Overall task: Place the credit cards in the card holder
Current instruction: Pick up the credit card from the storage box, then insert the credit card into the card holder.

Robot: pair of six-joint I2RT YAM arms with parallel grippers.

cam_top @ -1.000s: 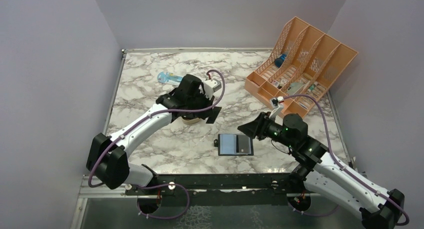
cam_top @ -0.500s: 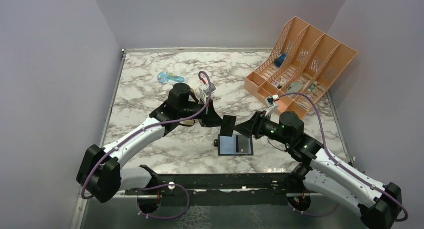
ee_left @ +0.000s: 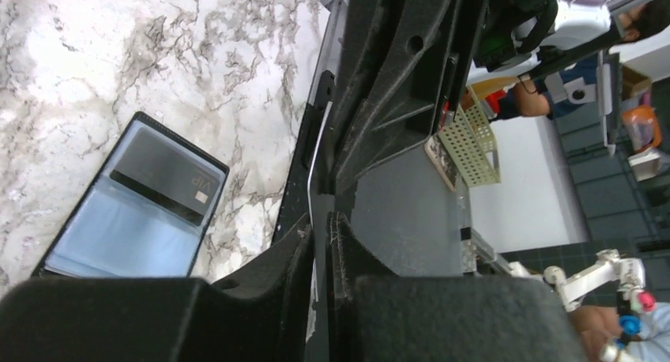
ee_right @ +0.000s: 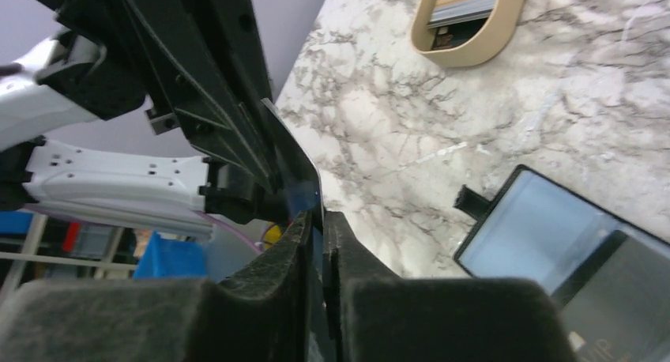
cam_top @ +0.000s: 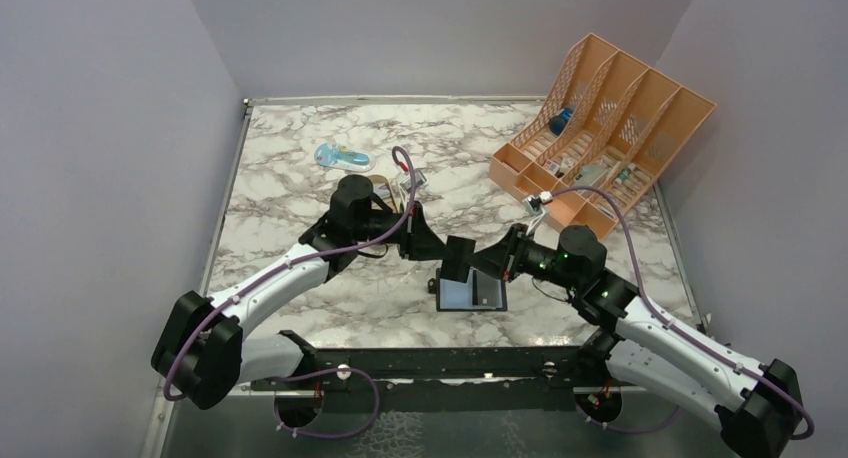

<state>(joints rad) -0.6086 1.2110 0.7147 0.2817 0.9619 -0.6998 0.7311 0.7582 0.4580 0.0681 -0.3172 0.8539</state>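
A thin dark credit card (cam_top: 459,258) hangs upright well above the open card holder (cam_top: 455,296), held from both sides. My left gripper (cam_top: 441,248) is shut on its left part, and in the left wrist view the card (ee_left: 319,172) runs edge-on between the fingers (ee_left: 276,267). My right gripper (cam_top: 489,262) is shut on the same card (ee_right: 299,168) from the right. The card holder (ee_left: 118,235) lies flat with blue-grey inner faces, and a dark card marked VIP (ee_left: 166,176) sits in its right half (ee_right: 553,220).
A gold oval tin (ee_right: 466,50) with more cards in it stands on the marble behind the left arm. An orange slotted organiser (cam_top: 600,128) fills the back right corner. A clear blue object (cam_top: 340,158) lies at the back left.
The left arm carried the card from the tin towards the card holder. The right gripper moved in from the right and closed on the card's other side.
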